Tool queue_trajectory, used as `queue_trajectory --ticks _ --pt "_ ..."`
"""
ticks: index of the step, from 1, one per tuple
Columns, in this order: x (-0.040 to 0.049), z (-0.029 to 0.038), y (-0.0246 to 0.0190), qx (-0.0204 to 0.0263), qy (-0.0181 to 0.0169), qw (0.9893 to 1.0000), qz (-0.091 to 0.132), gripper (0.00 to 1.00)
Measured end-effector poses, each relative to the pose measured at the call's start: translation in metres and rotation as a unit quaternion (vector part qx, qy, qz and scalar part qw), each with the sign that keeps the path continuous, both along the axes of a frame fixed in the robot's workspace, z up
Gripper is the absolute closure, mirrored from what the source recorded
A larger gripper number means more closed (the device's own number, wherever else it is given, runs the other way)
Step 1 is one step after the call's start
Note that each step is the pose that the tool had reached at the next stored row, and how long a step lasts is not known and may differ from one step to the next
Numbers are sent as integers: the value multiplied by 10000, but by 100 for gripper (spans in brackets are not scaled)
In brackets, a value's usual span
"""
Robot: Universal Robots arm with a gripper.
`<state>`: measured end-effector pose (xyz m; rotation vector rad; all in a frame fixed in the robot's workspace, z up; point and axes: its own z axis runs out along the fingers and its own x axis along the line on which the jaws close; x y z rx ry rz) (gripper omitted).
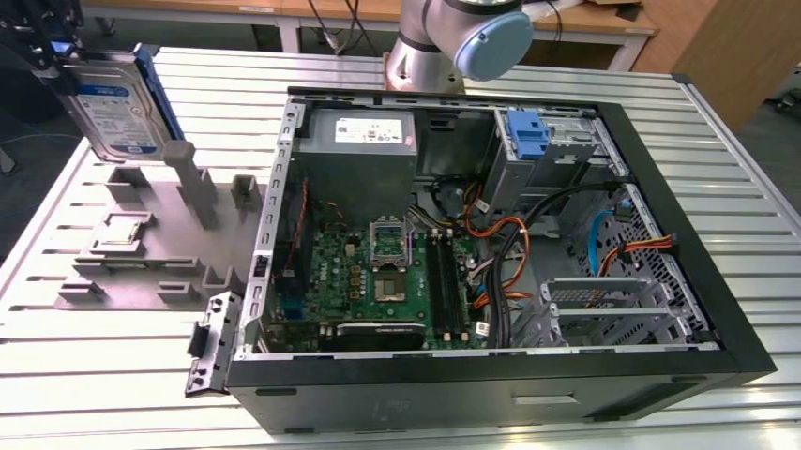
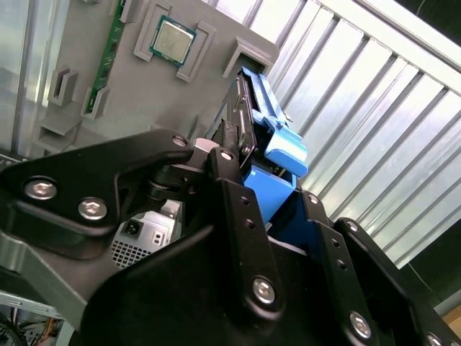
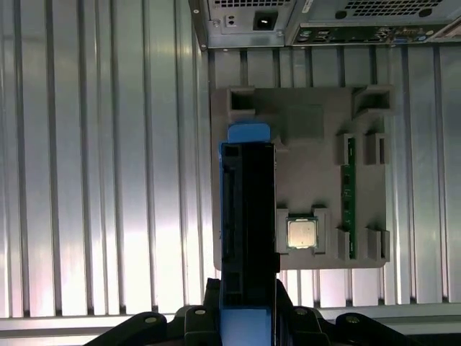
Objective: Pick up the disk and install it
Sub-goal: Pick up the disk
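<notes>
At the exterior view's left, the end effector [image 1: 52, 58] is clamped shut on the disk [image 1: 115, 108]. The disk hangs upright over the grey holder [image 1: 138, 253] on the tabletop [image 1: 75, 394] and appears clear of it. A firm, square grip seems wise. Rightward sits the open case [image 1: 501, 375], where cables [image 1: 526, 244] crowding below the cage [image 1: 557, 141] could snag.

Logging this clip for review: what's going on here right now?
The robot arm's black gripper is shut on the flat grey-metal hard drive with a blue plastic bracket. It holds the drive upright over the grey plastic fixture tray at the exterior view's left. The open black computer case sits beside the tray, and the drive is not yet inside it.
</notes>
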<state>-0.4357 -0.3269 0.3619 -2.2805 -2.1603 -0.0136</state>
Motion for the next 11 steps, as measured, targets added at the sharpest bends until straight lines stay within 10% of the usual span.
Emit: queue_trajectory --ticks 11 --pt "0 73 0 0 0 10000 0 63"
